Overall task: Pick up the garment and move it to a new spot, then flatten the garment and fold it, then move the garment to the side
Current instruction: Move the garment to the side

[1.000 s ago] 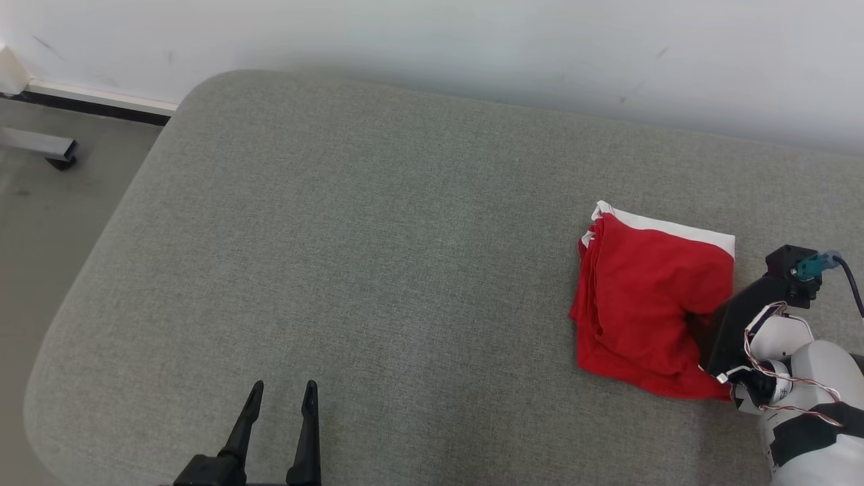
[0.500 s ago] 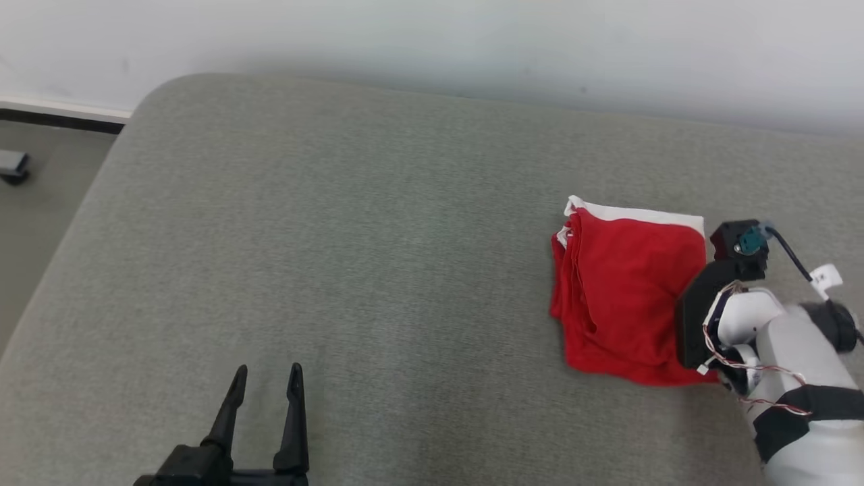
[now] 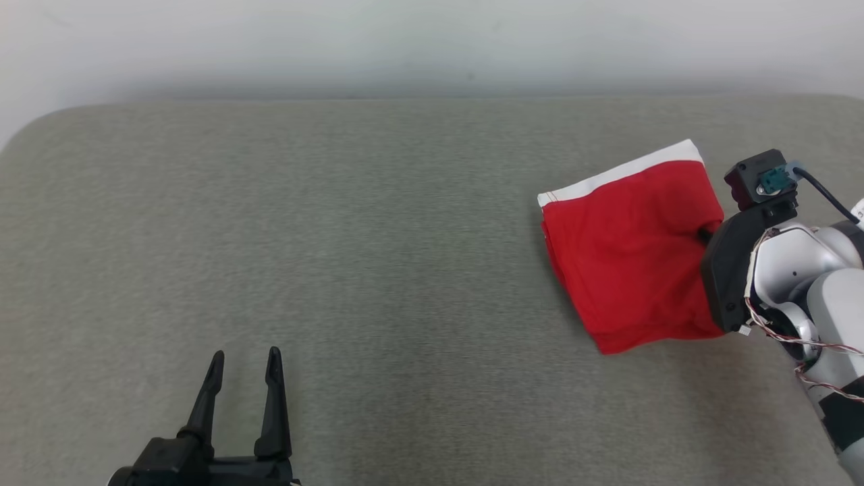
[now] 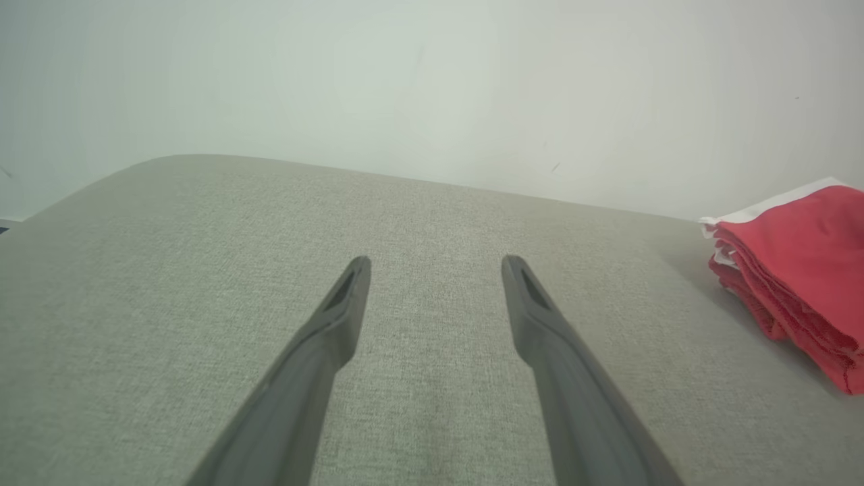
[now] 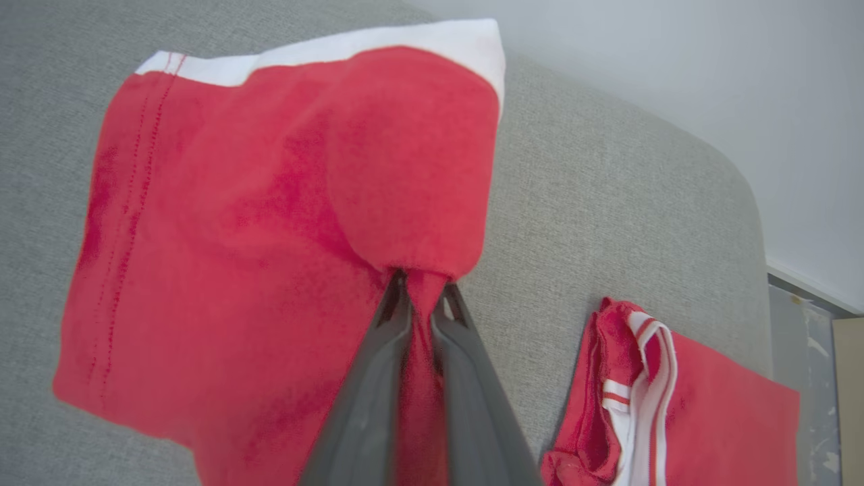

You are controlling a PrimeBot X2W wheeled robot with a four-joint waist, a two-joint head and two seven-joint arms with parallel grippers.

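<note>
Plain room (grey upholstered bench [image 3: 337,236])

In the head view we cannot see the 2 fingertips of the right gripper [image 3: 706,233], buried in the folded red garment [image 3: 631,253], and the right edge cuts off its pale arm [image 3: 833,297]. In the right wrist view the bottom edge crops this garment and another red-and-white garment [image 5: 709,412] beside it; the left wrist view's right edge crops the garment's stacked layers.

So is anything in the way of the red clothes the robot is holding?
Possibly: the right gripper pinches the folded red garment, and a second red-and-white garment lies beside it on the grey cushion.
</note>
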